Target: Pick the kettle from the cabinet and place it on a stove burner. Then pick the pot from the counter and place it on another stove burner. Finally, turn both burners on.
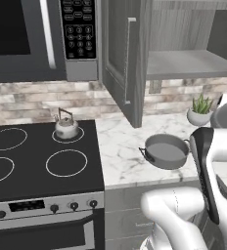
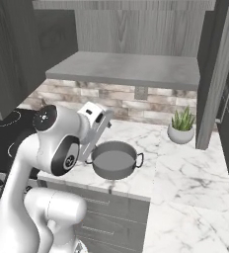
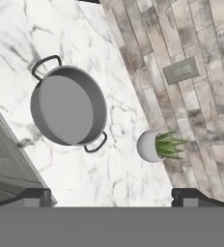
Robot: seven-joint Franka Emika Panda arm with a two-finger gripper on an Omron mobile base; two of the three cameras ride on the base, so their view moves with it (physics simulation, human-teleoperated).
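The kettle (image 1: 66, 126) already sits on the small back burner (image 1: 68, 135) of the stove (image 1: 37, 161), with the cabinet (image 1: 126, 58) door open, so what remains, judging by this, is moving the pot (image 1: 166, 151) and turning on both burners. The pot rests on the counter (image 1: 120, 156) near the front edge, apart from a small potted plant (image 2: 181, 127), and the gripper (image 3: 112, 197) hangs above it with its jaws spread wide and nothing between them. The left base view takes in the stove, the kettle and the knobs (image 1: 74, 206), while the hand view looks down into the pot at a slant and shows a wall outlet (image 3: 181, 70).
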